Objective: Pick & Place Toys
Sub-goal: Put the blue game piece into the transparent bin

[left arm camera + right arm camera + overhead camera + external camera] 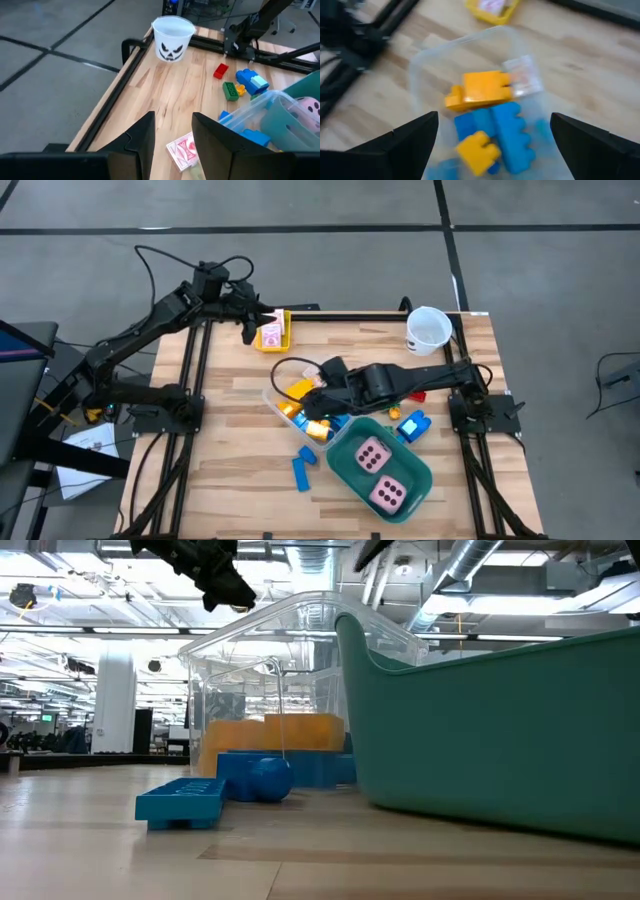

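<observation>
Right wrist view: right pincer (492, 137) wide, empty over clear box (470, 55); descending could jam fingers on bricks (485, 90).

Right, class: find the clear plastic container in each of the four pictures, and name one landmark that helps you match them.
High view: clear container, centre, under the right arm.
Low view: centre, beside the teal tub.
Left wrist view: one edge at lower right.
Right wrist view: fills the centre.
Shared landmark: the orange brick inside it.
</observation>
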